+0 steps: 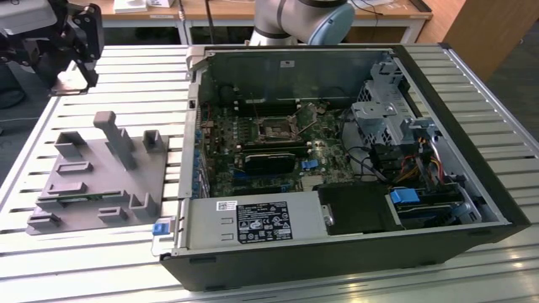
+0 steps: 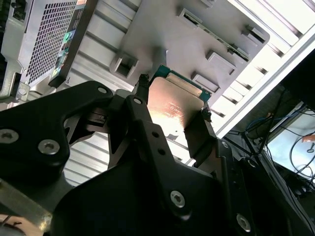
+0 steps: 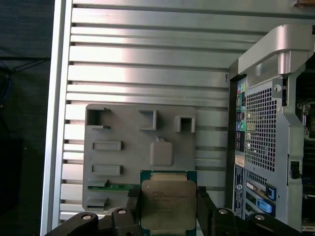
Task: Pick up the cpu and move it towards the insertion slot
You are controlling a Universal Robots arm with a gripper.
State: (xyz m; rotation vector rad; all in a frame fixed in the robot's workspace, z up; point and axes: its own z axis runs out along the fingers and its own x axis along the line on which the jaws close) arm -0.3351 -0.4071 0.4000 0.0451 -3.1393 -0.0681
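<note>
My gripper (image 1: pixel 72 74) hangs high over the grey fixture plate, at the exterior view's left, shut on the cpu (image 1: pixel 69 82). In both wrist views the cpu (image 3: pixel 168 196) (image 2: pixel 172 98) is a flat silver square with a green rim, clamped between the two black fingers (image 3: pixel 134 202) by opposite edges. It is lifted above the grey fixture plate (image 3: pixel 123 162). The insertion slot (image 1: pixel 274 129), a black square socket with a thin metal frame, lies on the motherboard inside the open computer case, well to the exterior view's right of the gripper.
The grey fixture plate (image 1: pixel 93 180) with raised blocks and a tall post lies on the table (image 1: pixel 126 82) beside the case (image 1: pixel 337 265). Inside the case are a long black card (image 1: pixel 271 161), a blue connector (image 1: pixel 308 165), cables and a drive cage (image 1: pixel 383 113).
</note>
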